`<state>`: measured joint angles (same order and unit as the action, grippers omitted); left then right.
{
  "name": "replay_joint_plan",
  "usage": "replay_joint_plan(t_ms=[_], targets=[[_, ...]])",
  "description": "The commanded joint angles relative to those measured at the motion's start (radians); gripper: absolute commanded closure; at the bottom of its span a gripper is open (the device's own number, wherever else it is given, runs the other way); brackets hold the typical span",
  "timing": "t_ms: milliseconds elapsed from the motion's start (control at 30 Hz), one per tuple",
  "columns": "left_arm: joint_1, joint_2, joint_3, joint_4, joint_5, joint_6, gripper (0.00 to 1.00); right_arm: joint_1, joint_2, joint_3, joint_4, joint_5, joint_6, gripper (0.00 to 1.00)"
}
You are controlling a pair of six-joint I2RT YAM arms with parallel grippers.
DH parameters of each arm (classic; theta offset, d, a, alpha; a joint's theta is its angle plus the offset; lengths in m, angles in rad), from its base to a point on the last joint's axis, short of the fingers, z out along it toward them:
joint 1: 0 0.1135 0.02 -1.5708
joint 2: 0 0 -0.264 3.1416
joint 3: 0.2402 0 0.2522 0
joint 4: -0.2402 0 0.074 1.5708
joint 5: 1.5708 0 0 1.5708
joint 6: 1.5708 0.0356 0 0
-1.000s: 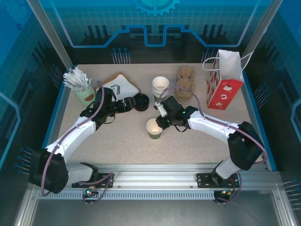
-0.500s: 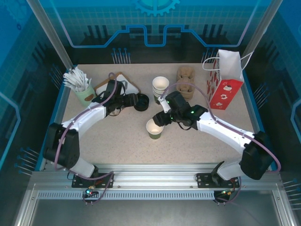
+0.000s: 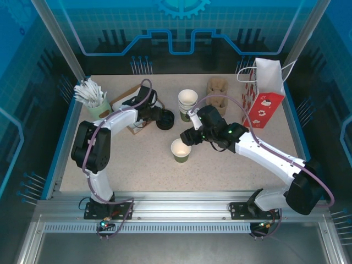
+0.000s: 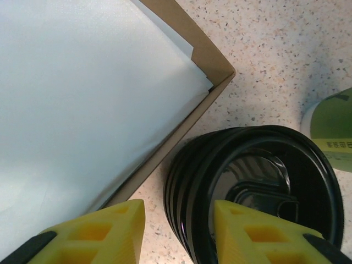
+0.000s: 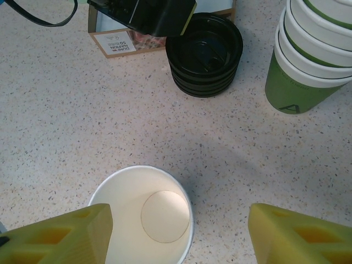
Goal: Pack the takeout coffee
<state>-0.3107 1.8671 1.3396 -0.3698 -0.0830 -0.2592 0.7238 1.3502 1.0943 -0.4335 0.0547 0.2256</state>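
The takeout coffee's cup [image 3: 180, 149], a small green paper cup, stands upright on the table with no lid on it; its white inside [image 5: 143, 220] faces the right wrist camera. My right gripper [image 3: 186, 137] hovers just above and behind it, open [image 5: 179, 214], holding nothing, one finger over the cup's left rim. A stack of black lids [image 3: 165, 119] sits by the napkin box [image 3: 135, 102]. My left gripper [image 3: 157, 116] is down at that stack [image 4: 258, 181], open [image 4: 179, 212]: one finger over the top lid, the other outside the rim above bare table.
A stack of lidless green cups [image 3: 187, 102] stands behind the single cup. Brown pulp carriers [image 3: 216, 88] lie beyond it. A red and white gift bag [image 3: 264, 93] stands at the back right. A mint holder of wrapped sticks [image 3: 93, 104] is at the back left.
My right gripper has opened off the cup and drawn up and back. My left gripper has swung right to the lid stack and its jaws have narrowed around the rim.
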Motion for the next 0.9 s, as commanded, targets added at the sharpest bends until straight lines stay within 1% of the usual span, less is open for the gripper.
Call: replay_joint_plan(t_ms=[0,367,633,867], targets=[[-0.007,0.035,0.048,-0.041,-0.017,0.031,0.64,-0.009,0.008,-0.004,-0.006,-0.009,0.018,0.33],[-0.007,0.076,0.074,-0.044,0.001,0.041,0.74,-0.008,0.013,-0.022,-0.004,-0.010,0.028,0.33],[-0.007,0.078,0.073,-0.042,0.040,0.026,0.73,-0.009,0.013,-0.032,-0.001,-0.010,0.030,0.33],[-0.008,0.081,0.072,-0.039,0.041,0.028,0.77,-0.009,0.011,-0.042,-0.001,-0.006,0.035,0.33]])
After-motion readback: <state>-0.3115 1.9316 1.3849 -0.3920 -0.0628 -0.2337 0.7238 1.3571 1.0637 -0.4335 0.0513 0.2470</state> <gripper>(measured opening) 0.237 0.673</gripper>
